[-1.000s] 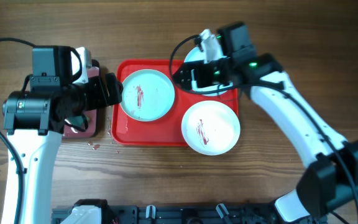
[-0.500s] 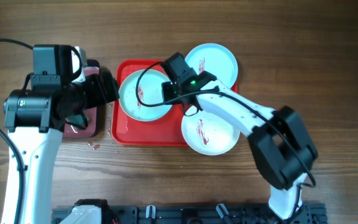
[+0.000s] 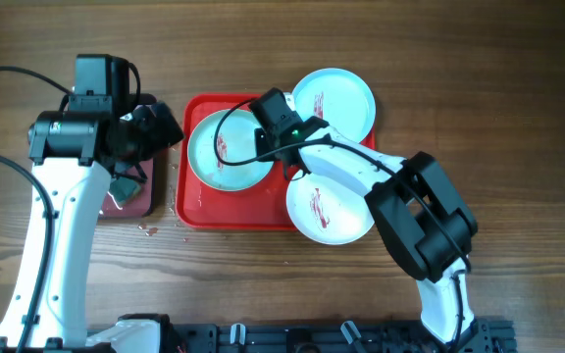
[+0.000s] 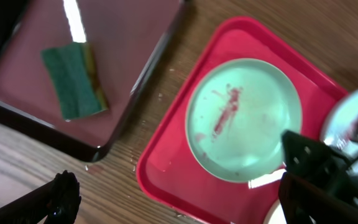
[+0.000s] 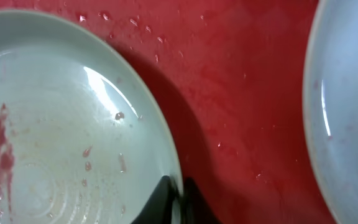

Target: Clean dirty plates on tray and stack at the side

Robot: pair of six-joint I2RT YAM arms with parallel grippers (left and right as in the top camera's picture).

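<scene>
- The aqua plate (image 3: 226, 152) is seen on the left half of the red tray (image 3: 199, 206). It is round, shallow and glossy, with a reddish-brown streak down its left part and fainter specks beside it.
- The right gripper (image 5: 178, 196) is closed on this plate's right rim, with one fingertip inside the rim and one outside.
- A second aqua plate (image 3: 336, 98) is placed at the tray's far right corner, overhanging the rim onto the wooden table (image 3: 263, 39). A small reddish smear is carried near its middle.
- The white plate (image 3: 333, 201) is laid over the tray's near right corner, just beside the gripped plate, with its edge past the tray's rim. It is marked by a short red streak left of centre.
- Water drops are scattered on the tray's bare red floor between the plates.
- A smaller dark reddish tray (image 4: 123, 43) with a black rim is set left of the red tray. One green sponge (image 4: 73, 81) with a yellowish-brown layer along one edge is held in it.
- The left gripper (image 3: 163, 127) is held above the gap between the two trays, with its fingers spread wide and nothing between them.
- A few small reddish spots are seen on the table by the red tray's near left corner.
</scene>
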